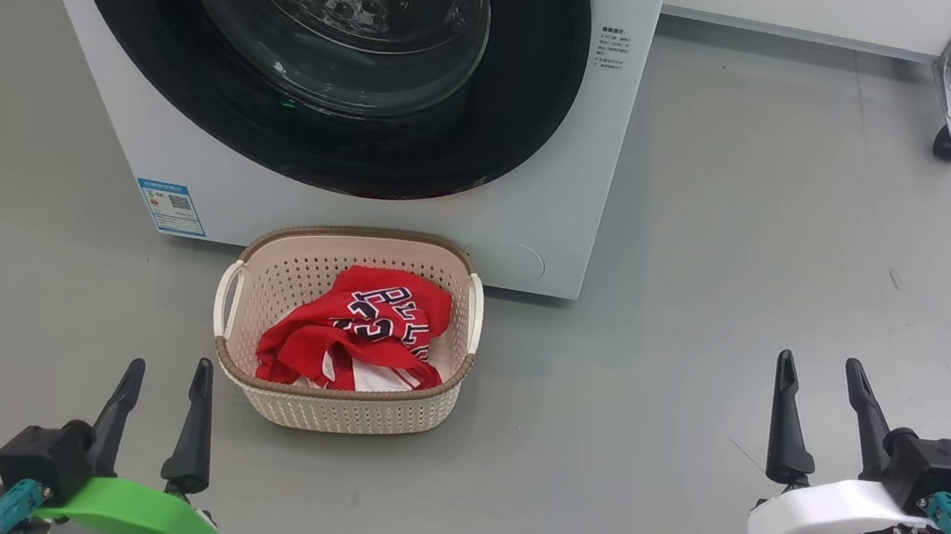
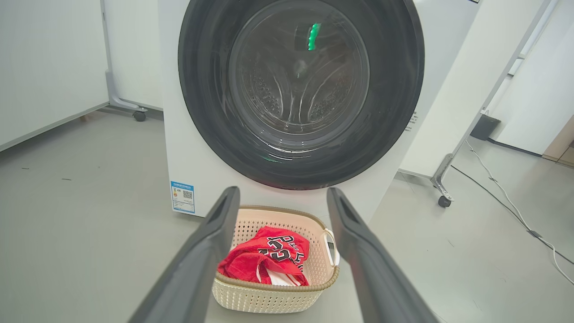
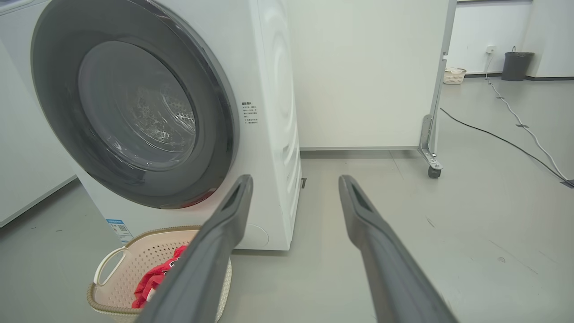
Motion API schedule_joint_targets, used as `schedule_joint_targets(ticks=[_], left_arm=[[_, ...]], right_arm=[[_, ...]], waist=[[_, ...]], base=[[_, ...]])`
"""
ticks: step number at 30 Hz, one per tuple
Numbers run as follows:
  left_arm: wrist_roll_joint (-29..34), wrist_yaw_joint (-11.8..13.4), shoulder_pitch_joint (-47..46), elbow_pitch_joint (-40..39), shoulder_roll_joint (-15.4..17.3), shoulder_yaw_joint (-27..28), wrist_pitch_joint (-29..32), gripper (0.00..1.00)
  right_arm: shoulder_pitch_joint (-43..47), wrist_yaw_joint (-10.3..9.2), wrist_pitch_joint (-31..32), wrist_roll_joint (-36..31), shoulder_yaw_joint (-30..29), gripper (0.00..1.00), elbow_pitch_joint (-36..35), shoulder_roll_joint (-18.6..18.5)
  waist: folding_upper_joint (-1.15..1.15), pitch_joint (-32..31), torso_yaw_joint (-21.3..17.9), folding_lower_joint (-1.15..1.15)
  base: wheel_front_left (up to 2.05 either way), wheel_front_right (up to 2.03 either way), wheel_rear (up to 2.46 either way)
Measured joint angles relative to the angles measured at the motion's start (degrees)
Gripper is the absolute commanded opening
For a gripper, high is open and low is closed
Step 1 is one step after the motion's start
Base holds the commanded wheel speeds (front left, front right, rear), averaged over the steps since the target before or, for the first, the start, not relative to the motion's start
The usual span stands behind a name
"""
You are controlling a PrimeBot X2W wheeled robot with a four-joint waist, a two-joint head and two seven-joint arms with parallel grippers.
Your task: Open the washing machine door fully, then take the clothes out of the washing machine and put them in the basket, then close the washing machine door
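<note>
The white washing machine (image 1: 537, 211) stands ahead with its round black-rimmed door (image 1: 320, 57) shut flat against the front; the steel drum shows through the glass. On the floor just in front sits the cream basket (image 1: 341, 405), holding red clothes (image 1: 359, 330) with navy lettering. My left gripper (image 1: 165, 370) is open at the lower left, short of the basket, nothing between its fingers. Open too, my right gripper (image 1: 822, 364) hangs well to the basket's right. The left wrist view shows door (image 2: 300, 89), basket (image 2: 273, 296) and clothes (image 2: 264, 262); the right wrist view shows door (image 3: 134, 103) and basket (image 3: 112, 278).
Grey floor (image 1: 759, 247) spreads right of the machine. A white panel on a castor leg (image 1: 950, 135) stands at the back right. A cable (image 3: 515, 121) runs over the floor far right, with a dark bin (image 3: 516, 65) and another small basket (image 3: 454, 76) beyond.
</note>
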Motion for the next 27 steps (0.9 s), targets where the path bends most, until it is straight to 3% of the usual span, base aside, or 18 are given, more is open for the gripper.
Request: schedule_joint_targets(ticks=[27], left_arm=[[-4.03, -0.23, 0.23, -0.09, 0.0, -0.3, 0.0, 1.0]], right_arm=[[0.02, 0.0, 0.0, -0.01, -0.79, 1.0, -0.46, 0.2]], waist=[[0.0, 0.38, 0.21, 0.0]], base=[[0.0, 0.0, 0.0]])
